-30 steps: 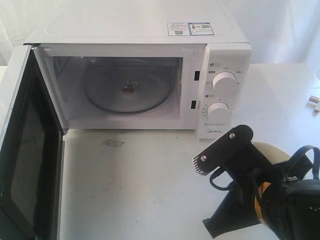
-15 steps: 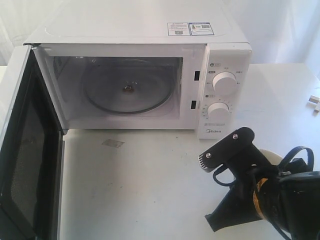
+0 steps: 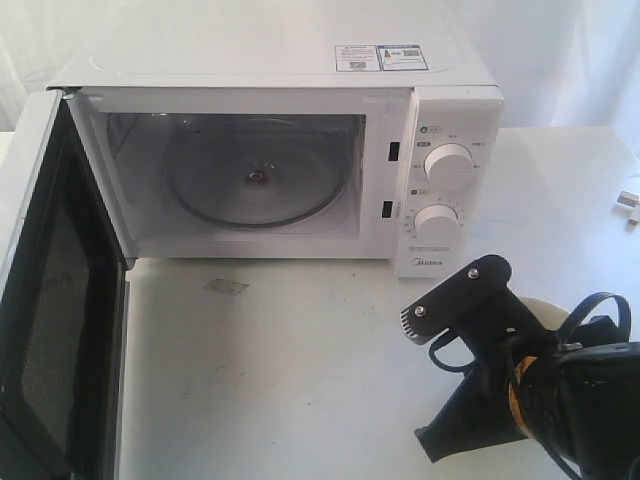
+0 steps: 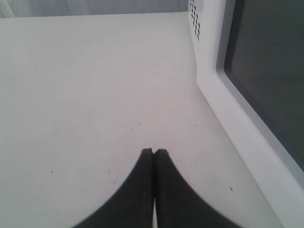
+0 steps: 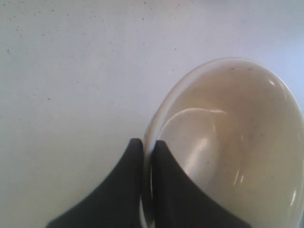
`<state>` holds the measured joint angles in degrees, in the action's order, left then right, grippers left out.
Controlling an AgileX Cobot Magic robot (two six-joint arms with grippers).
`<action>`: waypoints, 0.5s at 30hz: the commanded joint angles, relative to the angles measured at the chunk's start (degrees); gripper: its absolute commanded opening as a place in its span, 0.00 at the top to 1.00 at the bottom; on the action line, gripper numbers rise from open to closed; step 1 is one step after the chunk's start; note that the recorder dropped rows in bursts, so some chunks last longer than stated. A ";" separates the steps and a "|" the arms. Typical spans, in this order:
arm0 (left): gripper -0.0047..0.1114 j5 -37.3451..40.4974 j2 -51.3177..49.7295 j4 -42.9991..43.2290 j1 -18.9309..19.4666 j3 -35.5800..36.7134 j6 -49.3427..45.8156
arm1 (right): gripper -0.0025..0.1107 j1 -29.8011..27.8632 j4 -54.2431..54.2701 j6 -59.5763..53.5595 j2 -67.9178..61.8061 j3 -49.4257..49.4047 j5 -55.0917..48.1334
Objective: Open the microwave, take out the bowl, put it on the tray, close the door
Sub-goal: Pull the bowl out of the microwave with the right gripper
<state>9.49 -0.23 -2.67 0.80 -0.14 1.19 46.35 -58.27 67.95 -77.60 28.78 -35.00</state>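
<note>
The white microwave [image 3: 300, 60] stands at the back of the table with its door [image 3: 55, 300] swung wide open to the left. Its cavity holds only the glass turntable [image 3: 255, 180]. At the lower right my right gripper [image 3: 497, 330] is shut on the rim of the cream bowl [image 3: 548, 308]. The right wrist view shows one finger inside and one outside the rim of the bowl [image 5: 237, 156], with the right gripper [image 5: 148, 142] over white tabletop. My left gripper [image 4: 153, 152] is shut on nothing, high over the table beside the door [image 4: 237, 128]. No tray is in view.
A small patch of tape [image 3: 226, 287] lies on the white table in front of the microwave. Small white and dark bits [image 3: 628, 205] sit at the far right edge. The open door reaches to the table's near left corner.
My right arm has moved down slightly with the bowl still pinched. The microwave and door have not moved.
</note>
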 commanded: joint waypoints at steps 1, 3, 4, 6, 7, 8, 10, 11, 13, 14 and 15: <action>0.96 -3.32 0.23 -0.45 -0.31 0.14 0.02 | 0.98 -0.26 -0.93 0.18 0.16 -0.23 -0.57; 0.96 -4.99 0.23 -0.45 -0.31 0.14 0.02 | 0.98 -0.26 -0.93 0.18 0.16 -0.23 -0.33; 0.96 -5.53 0.23 -0.45 -0.31 0.14 0.02 | 0.97 -0.26 -0.82 0.18 0.16 -0.23 -0.13; 0.96 -6.92 0.23 -0.45 -0.31 0.14 0.02 | 0.94 -0.26 -0.82 0.36 0.16 -0.23 0.82; 0.96 -7.69 0.23 -0.45 -0.31 0.14 0.02 | 0.92 -0.26 -0.82 1.12 0.16 -0.23 1.10; 0.96 -8.35 0.23 -0.45 -0.31 0.14 0.02 | 0.89 -0.26 -0.82 1.28 0.16 -0.23 1.58; 0.96 -10.01 0.23 -0.45 -0.31 0.14 0.02 | 0.84 -0.26 -0.82 1.28 0.16 -0.23 2.20; 0.96 -10.80 0.23 -0.45 -0.31 0.14 0.02 | 0.82 -0.26 -0.82 1.28 0.16 -0.23 2.19; 0.96 -12.92 0.23 -0.45 -0.31 0.14 0.02 | 0.80 -0.26 -0.82 1.28 0.16 -0.23 2.07; 0.96 -13.57 0.23 -0.45 -0.31 0.14 0.02 | 0.79 -0.26 -0.82 1.28 0.16 -0.23 1.98; 0.96 -14.58 0.23 -0.45 -0.31 0.14 0.02 | 0.79 -0.26 -0.82 1.28 0.16 -0.23 1.98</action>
<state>-1.87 -0.23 -2.67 0.80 -0.14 1.19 46.35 -58.49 68.79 -77.60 28.78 -32.82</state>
